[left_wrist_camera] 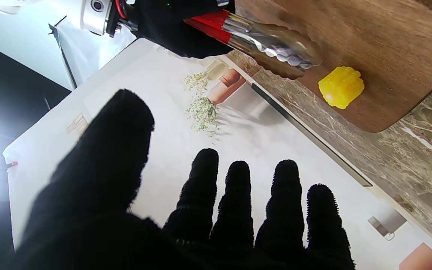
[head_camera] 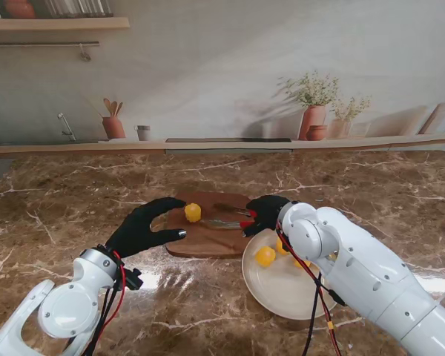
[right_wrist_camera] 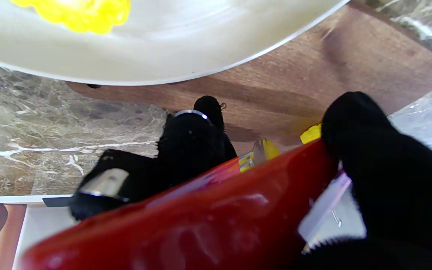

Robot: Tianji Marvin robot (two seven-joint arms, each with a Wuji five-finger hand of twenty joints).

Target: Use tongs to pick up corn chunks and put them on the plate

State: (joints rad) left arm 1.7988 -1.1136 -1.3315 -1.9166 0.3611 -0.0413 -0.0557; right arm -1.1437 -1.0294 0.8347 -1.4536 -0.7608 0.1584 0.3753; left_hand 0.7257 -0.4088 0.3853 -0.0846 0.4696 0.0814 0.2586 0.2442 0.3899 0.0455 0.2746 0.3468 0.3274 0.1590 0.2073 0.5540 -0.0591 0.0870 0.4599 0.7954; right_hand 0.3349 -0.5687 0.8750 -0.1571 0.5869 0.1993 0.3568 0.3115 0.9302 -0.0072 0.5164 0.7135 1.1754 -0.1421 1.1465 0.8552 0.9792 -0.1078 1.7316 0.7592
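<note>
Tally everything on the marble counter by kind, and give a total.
Yellow corn chunks: at least 4 visible, one on the board and at least three showing on the plate, with a possible further one hidden by the arm
Red-handled metal tongs: 1
Brown wooden cutting board: 1
Round cream plate: 1
Total: at least 7

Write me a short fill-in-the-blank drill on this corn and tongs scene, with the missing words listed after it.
1. The red-handled metal tongs are held by the robot's ____ hand.
2. The yellow corn chunk not yet moved lies on the brown wooden ____.
3. The left hand holds nothing, its fingers ____.
4. The other corn chunks lie on the round cream ____.

Missing words: right; cutting board; apart; plate
</note>
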